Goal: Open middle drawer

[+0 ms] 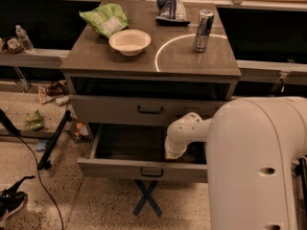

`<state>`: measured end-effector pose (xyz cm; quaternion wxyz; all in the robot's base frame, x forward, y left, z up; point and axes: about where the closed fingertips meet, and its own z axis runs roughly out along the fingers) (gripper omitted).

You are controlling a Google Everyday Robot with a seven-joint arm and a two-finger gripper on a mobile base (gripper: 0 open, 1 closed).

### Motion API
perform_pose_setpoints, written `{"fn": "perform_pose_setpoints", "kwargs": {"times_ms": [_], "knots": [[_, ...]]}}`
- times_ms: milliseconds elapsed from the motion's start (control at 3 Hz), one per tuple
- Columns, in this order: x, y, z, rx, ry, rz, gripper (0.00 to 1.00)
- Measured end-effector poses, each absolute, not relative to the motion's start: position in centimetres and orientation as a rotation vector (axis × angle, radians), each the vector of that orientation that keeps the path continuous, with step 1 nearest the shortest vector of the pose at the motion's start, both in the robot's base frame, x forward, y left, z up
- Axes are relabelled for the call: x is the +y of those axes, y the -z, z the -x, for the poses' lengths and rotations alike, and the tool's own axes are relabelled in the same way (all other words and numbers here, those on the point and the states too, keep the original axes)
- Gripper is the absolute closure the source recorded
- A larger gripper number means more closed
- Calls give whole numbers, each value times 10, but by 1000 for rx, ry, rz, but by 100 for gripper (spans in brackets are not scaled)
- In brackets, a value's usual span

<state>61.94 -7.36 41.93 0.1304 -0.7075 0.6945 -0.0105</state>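
My gripper (175, 151) sunk inside the pulled-out middle drawer (110, 169), right of centre, its spread I cannot tell, white arm (249, 166) filling the right, top drawer (110, 110) just above, looking shut, bench (182, 63) holding bowl (129, 41), can (203, 30), green bag (104, 18), blue bag (171, 7).

Looks like a robot test lab w/ a mock pantry setup, not a home. Signs: blue tape X (147, 199) stuck on the speckled terrazzo floor (105, 207) in front of a grey-brown drawer cabinet (115, 63); thin white circle (158, 56) marked on the cabinet top; black cable (36, 166) and black stand leg (55, 138) loose on the floor at left. Props on top: cream round bowl (129, 41), green crisp bag (104, 19), silver-blue drink can (203, 30). White robot arm's gripper (173, 151) sits down inside the pulled-out drawer (115, 168).
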Motion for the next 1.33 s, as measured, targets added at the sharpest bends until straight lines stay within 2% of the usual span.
{"fn": "perform_pose_setpoints", "kwargs": {"times_ms": [333,1333], "knots": [[-72,-396,-620,2044,-21,2058,100],[-74,-392,-568,2131,-245,2121,100]]}}
